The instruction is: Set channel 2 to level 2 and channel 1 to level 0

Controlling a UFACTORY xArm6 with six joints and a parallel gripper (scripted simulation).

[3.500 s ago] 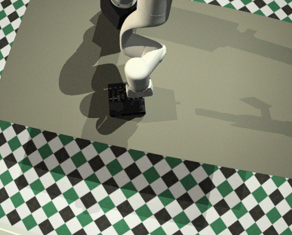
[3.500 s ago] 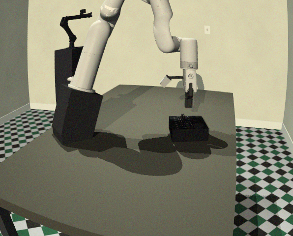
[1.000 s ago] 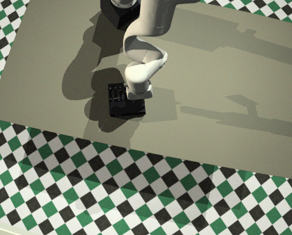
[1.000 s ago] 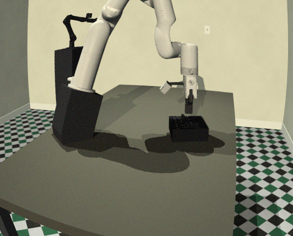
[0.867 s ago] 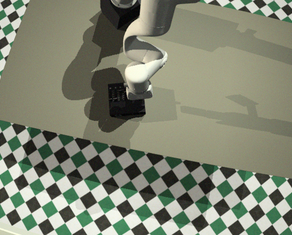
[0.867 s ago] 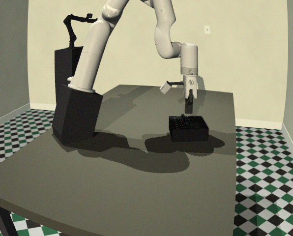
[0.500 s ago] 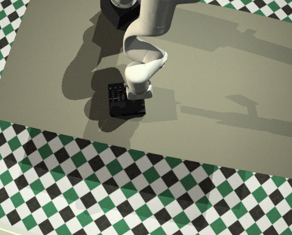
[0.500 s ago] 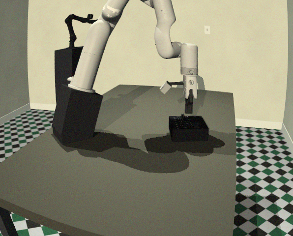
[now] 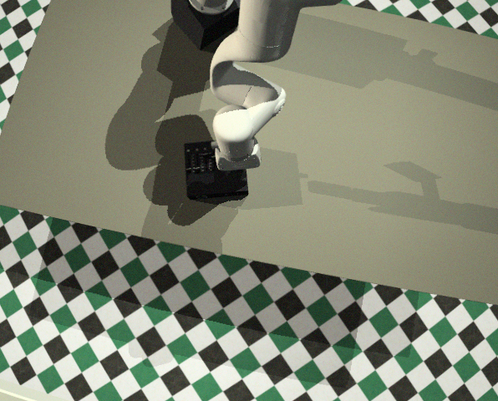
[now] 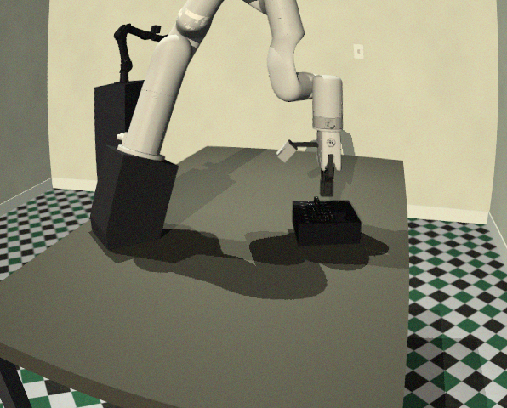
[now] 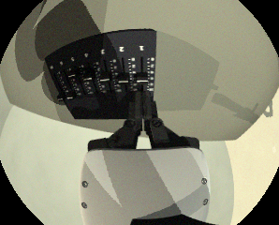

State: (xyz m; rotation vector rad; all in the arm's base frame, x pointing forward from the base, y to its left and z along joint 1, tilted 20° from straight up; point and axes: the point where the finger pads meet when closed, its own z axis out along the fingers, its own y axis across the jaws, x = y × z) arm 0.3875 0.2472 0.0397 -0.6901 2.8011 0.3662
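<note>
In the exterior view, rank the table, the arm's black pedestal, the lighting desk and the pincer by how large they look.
1. Table, largest by far.
2. Black pedestal, though it stands nearer the camera than the desk.
3. Lighting desk.
4. Pincer, shut on nothing above the desk, smallest.

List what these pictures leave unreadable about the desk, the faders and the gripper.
- Fader levels: scale marks too small in the wrist view; fader caps show, numbers do not.
- Desk right part: the arm covers it in the top view.
- Desk feet: hidden under its body in the exterior view.
- Gripper: shut; contact with any cap not visible.
</note>
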